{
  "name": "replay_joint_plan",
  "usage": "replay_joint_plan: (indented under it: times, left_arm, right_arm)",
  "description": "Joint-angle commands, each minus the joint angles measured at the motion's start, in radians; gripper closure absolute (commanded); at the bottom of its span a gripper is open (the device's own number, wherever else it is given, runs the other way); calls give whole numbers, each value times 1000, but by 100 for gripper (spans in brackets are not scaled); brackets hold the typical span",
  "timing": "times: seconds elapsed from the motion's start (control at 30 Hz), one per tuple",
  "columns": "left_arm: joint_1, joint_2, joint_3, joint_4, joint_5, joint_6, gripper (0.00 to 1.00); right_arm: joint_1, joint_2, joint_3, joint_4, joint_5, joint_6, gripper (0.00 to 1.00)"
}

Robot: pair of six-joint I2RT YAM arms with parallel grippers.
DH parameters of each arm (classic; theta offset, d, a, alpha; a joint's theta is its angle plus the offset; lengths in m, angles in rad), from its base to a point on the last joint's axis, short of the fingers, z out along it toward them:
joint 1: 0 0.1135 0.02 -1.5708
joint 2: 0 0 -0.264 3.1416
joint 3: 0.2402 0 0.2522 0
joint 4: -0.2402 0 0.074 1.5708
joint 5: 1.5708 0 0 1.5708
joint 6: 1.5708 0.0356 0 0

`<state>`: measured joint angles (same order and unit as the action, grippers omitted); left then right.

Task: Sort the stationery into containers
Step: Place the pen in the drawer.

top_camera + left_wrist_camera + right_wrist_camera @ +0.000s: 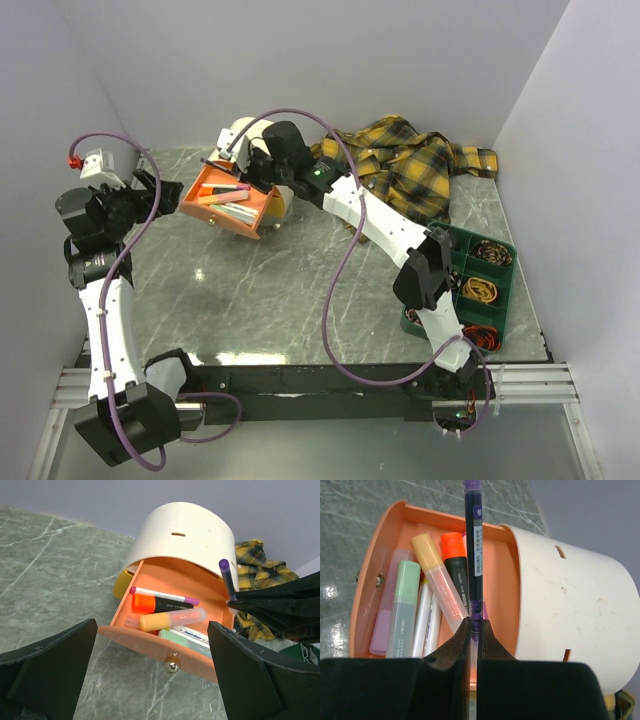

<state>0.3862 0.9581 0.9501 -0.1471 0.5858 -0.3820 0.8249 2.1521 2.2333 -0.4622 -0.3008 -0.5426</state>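
Right gripper [473,630] clamped on purple pen [473,540] over open orange drawer [145,645] of cream drum box [185,535], left gripper [150,195] wide open, empty, facing drawer

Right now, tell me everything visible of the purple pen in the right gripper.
The purple pen is a slim, dark plastic barrel with white print and a lighter purple end cap. The right gripper is shut on its lower part, pinching it from both sides. It juts straight out from the jaws over the open orange drawer, close beside the cream box. Whether it touches either one I cannot tell.
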Motion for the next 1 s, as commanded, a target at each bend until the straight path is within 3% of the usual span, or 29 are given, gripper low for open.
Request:
replay_joint_plan:
  times: [0.0, 0.1, 0.13, 0.23, 0.97]
  left_arm:
    - [11, -15, 30, 29, 3, -1, 0]
    - [16, -10, 33, 32, 5, -3, 1]
    - [17, -7, 35, 32, 5, -1, 1]
    - [16, 1, 36, 41, 8, -6, 0]
    - [16, -12, 41, 93, 13, -40, 1]
  right_arm:
    - [6, 23, 39, 74, 32, 23, 100]
    - [5, 20, 28, 92, 55, 33, 82]
    - [5, 15, 23, 96, 58, 35, 72]
    - [6, 0, 15, 111, 72, 43, 60]
    - [48, -162, -58, 99, 86, 56, 51]
